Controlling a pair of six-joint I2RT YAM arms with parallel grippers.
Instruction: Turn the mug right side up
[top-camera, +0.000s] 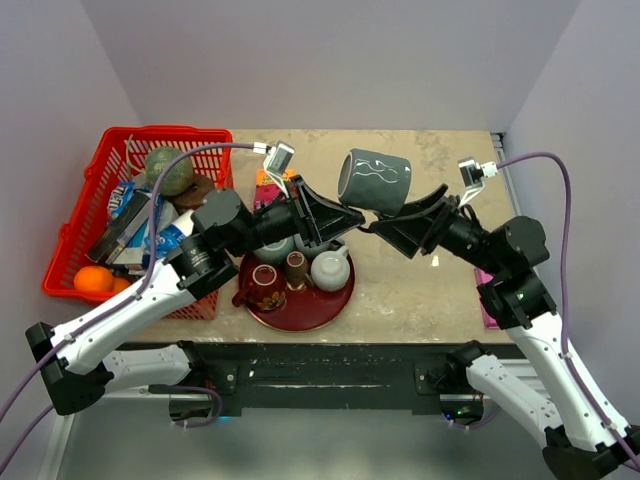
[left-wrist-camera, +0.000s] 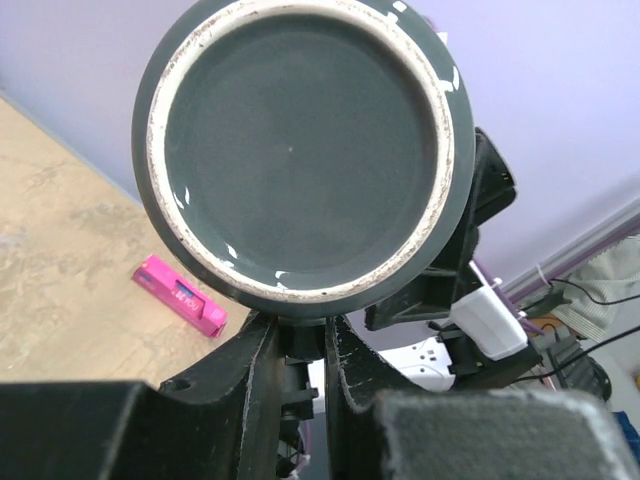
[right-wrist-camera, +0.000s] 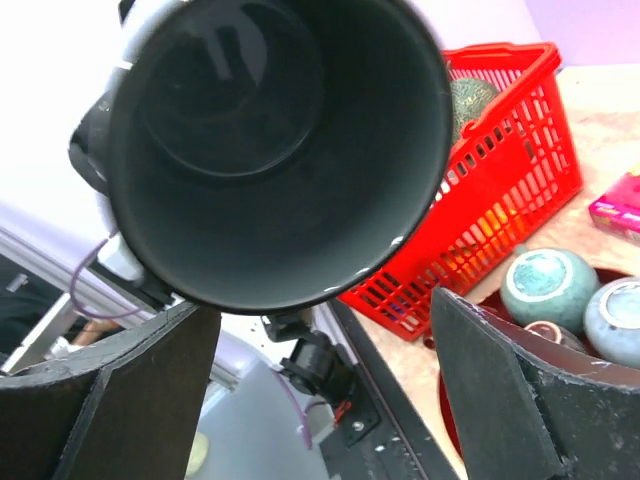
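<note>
**Near:** tray (top-camera: 300, 318) of small cups at the front of the worktop (top-camera: 420, 290).

**Middle:** mug (top-camera: 378, 180), aloft over the tray's far side. It lies sideways, base toward the left arm and mouth toward the right.
- Left end effector (top-camera: 348, 214): pinched narrow under the mug, seemingly on its handle.
- Right end effector (top-camera: 410, 212): wide, fingers flanking the mouth, no contact evident.

**Step, as judged:** mid-air handover, mug half turned.

**Next move calls for:** the right grips the wall before the left lets go, then rolls the mouth upward.

**Far left:** basket (top-camera: 70, 230).

**Views:**
- Left wrist alone shows the pale foot ring.
- Right wrist alone shows the empty interior.
</note>
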